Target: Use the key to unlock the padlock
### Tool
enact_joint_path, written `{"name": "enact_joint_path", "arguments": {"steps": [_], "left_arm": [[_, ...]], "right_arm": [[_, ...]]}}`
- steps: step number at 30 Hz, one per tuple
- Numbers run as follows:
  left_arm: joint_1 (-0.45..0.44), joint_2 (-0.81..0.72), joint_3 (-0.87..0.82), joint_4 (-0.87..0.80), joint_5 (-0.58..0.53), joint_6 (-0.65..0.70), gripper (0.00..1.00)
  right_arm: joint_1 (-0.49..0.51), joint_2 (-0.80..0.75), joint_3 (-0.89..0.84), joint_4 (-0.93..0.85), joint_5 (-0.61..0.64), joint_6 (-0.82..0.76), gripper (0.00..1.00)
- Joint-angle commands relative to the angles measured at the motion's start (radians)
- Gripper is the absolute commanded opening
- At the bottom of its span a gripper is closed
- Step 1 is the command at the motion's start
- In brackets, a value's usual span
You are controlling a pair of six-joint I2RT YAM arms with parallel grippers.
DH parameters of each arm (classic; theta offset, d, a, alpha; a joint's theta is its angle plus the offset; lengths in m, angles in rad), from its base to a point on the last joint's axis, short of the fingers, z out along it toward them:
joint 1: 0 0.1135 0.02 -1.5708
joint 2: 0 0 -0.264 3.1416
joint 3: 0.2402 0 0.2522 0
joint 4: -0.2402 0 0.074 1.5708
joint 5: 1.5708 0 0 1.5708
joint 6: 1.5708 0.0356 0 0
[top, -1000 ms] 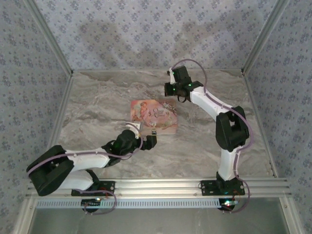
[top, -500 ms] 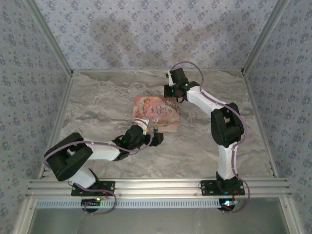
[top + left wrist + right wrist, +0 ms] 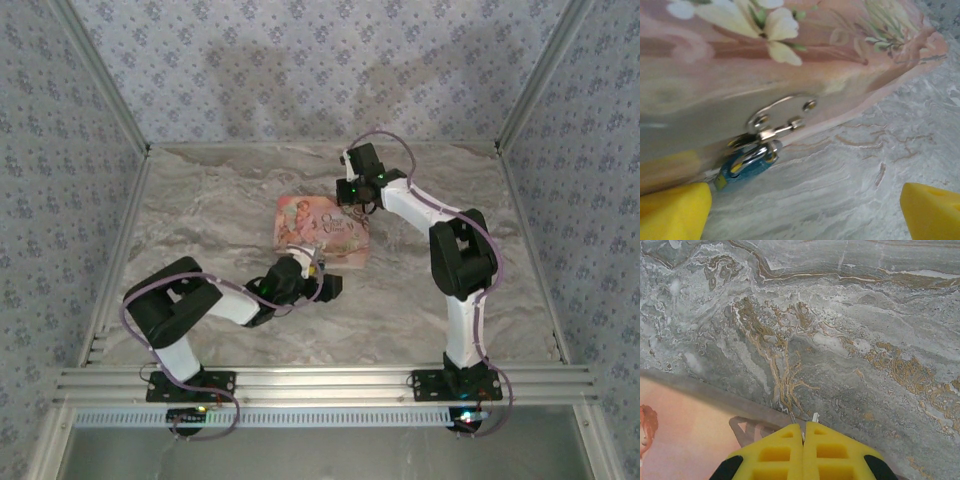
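In the left wrist view the small blue padlock (image 3: 742,167) hangs from the silver hasp (image 3: 782,117) on the front of the pink illustrated box (image 3: 790,55), resting against the marble. My left gripper (image 3: 805,215) is open, one yellow fingertip on each side, and the padlock sits just ahead of the left fingertip (image 3: 672,210). From above, the left gripper (image 3: 325,284) is at the near edge of the box (image 3: 322,230). My right gripper (image 3: 803,426) is shut, with thin silver bits of the key (image 3: 814,417) poking out between its pads. It hovers at the box's far right corner (image 3: 352,190).
Grey-and-gold marble tabletop (image 3: 200,210) spreads around the box, enclosed by patterned walls and metal frame posts. An aluminium rail (image 3: 320,380) runs along the near edge by the arm bases. The box's pink lid (image 3: 685,435) lies at the lower left of the right wrist view.
My left arm has swung right and forward, bringing its open gripper up to the box's front. The box has shifted slightly right. My right gripper has moved a little down, still shut.
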Motion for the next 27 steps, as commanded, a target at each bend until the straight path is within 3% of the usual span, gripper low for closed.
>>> {"name": "enact_joint_path", "arguments": {"steps": [1, 13, 20, 27], "left_arm": [[-0.002, 0.019, 0.049, 0.09, 0.06, 0.037, 0.96], [0.018, 0.05, 0.045, 0.243, 0.158, -0.003, 0.86], [0.026, 0.052, 0.033, 0.257, 0.134, -0.019, 0.88], [0.029, 0.097, 0.024, 0.38, 0.2, -0.049, 0.77]], "right_arm": [[0.003, 0.018, -0.03, -0.019, -0.014, -0.015, 0.0], [0.006, 0.006, -0.077, -0.009, -0.014, -0.031, 0.0], [0.005, -0.004, -0.089, -0.006, -0.016, -0.031, 0.0], [0.005, -0.013, -0.098, 0.0, -0.015, -0.033, 0.0]]}}
